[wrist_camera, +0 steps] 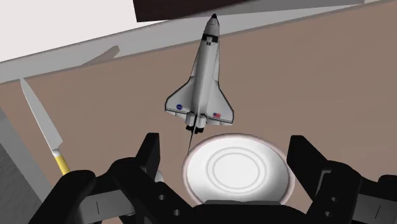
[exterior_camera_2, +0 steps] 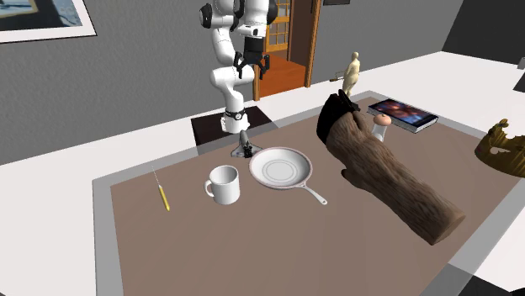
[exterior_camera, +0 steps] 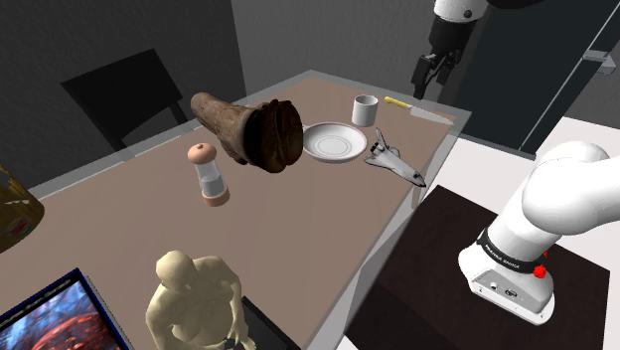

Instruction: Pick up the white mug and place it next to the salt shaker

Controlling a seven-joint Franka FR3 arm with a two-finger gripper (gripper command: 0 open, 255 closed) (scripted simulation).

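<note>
Aloft, hand released, empty, white mug beside pan, salt shaker well apart.

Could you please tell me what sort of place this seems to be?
Probably a dining room in a house: a brown table set with a mug and a pan, a framed picture on the grey wall, and a wooden door.

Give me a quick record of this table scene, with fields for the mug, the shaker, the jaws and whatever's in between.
mug: white, upright on the table, beside the white pan
salt shaker: upright, across the table from the mug
between them: brown log, lying on its side
jaws: open, empty, high above the table
task state: mug not yet grasped
</note>
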